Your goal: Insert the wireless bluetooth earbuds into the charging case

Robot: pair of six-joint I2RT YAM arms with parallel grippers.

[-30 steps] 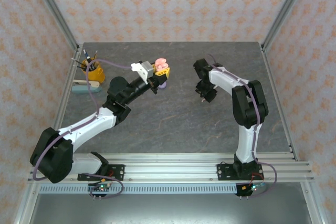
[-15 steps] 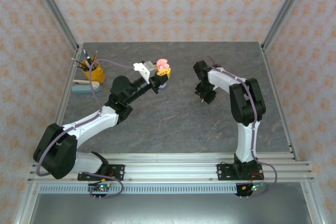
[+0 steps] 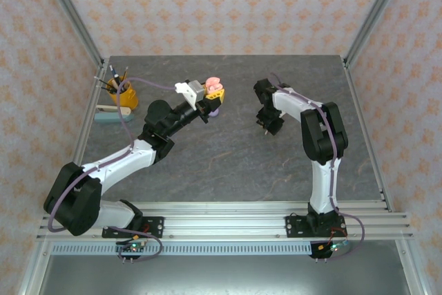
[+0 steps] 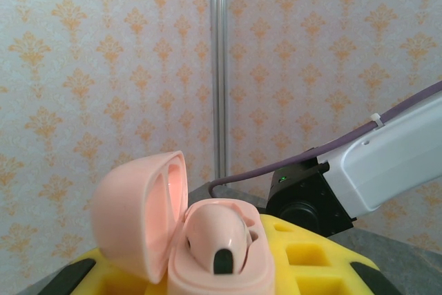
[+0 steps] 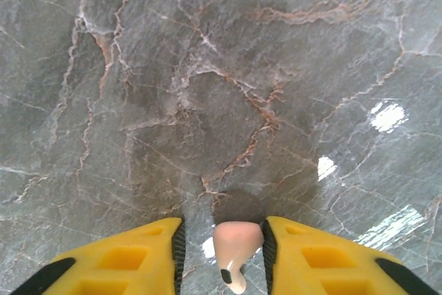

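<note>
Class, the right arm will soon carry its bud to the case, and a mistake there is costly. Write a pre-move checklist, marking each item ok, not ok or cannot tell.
1. Right gripper grips the bud: ok, it is pinched between the fingers.
2. Left gripper holds the case: ok.
3. Lid open: ok, it is tipped back.
4. Free socket in the case: cannot tell. A seated bud fills one place, and the rest is hidden.
5. Bud lined up over the case: not ok. It hangs above bare table, apart from the case.
</note>
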